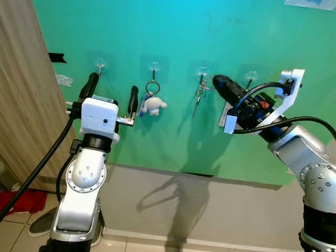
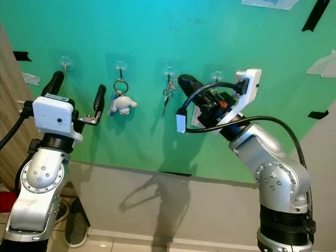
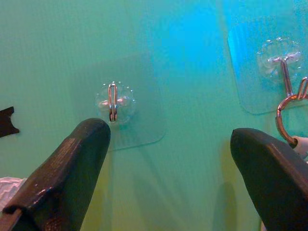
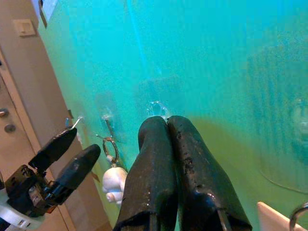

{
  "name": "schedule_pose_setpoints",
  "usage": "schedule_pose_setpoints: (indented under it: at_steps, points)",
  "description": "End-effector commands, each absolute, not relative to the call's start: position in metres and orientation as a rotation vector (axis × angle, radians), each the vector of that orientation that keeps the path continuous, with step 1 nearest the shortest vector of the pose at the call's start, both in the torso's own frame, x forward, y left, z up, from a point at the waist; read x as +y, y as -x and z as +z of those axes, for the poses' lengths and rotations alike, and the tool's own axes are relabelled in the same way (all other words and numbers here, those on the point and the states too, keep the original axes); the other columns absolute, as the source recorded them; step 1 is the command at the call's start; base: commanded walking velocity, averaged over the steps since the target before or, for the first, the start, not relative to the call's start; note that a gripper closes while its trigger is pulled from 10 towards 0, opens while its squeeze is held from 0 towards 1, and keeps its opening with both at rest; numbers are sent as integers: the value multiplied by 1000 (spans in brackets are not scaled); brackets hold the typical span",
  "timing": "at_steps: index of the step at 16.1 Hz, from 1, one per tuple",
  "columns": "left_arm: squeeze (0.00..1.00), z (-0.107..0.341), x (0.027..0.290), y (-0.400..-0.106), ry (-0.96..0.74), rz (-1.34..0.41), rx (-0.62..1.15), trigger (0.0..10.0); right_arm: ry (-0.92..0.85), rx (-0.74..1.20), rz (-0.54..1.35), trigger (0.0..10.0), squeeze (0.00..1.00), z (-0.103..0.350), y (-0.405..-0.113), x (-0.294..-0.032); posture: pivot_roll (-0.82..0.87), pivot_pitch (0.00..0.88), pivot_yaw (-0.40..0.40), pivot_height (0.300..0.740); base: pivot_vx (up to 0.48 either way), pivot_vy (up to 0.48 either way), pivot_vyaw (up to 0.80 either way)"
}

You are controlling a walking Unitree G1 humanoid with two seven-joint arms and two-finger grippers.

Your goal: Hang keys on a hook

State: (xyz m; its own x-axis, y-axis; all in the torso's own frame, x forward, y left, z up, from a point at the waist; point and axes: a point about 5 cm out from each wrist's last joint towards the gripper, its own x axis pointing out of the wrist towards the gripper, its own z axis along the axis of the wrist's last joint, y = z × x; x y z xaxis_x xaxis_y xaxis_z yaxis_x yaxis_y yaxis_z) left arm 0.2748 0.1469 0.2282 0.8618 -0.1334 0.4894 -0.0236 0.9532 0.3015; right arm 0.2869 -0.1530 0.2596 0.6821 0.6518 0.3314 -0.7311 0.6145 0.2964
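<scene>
Keys: point(image 1: 199, 97) a small metal bunch hanging on the third hook point(image 1: 202, 73) from the left, at about 9 o'clock from the right hand's tip, touching or just beside it.
Right hand: point(image 1: 220, 83) fingers pressed together at the key ring; whether they pinch the ring, I cannot tell.
Left hand: point(image 1: 112, 95) fingers apart, nothing between them, raised between the first hook point(image 3: 112, 101) and the white plush keychain point(image 1: 152, 104).
Handling: likely light, stiff, slick metal that swings freely; the ring is the best place to take hold.
Wall: point(image 1: 173, 31) green, with four clear stick-on hooks in a row.
Progress: the keys look hung already; letting go is what remains.
</scene>
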Motion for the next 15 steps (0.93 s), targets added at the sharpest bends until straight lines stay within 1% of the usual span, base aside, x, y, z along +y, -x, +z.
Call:
schedule_pose_setpoints:
  at_steps: [1,9,15]
  points:
    - [0,227,144,-275,-319,-73,-530,10000,-430,-203,817,0,0,264,-286,-152,-1,0,-58,732,0,0,0]
    - [0,227,146,-274,-323,-63,-536,10000,-372,-177,887,0,0,261,-285,-138,14,0,-74,732,0,0,0]
    - [0,227,145,-275,-321,-67,-536,10000,-496,-116,750,0,0,246,-299,-152,9,0,-71,732,0,0,0]
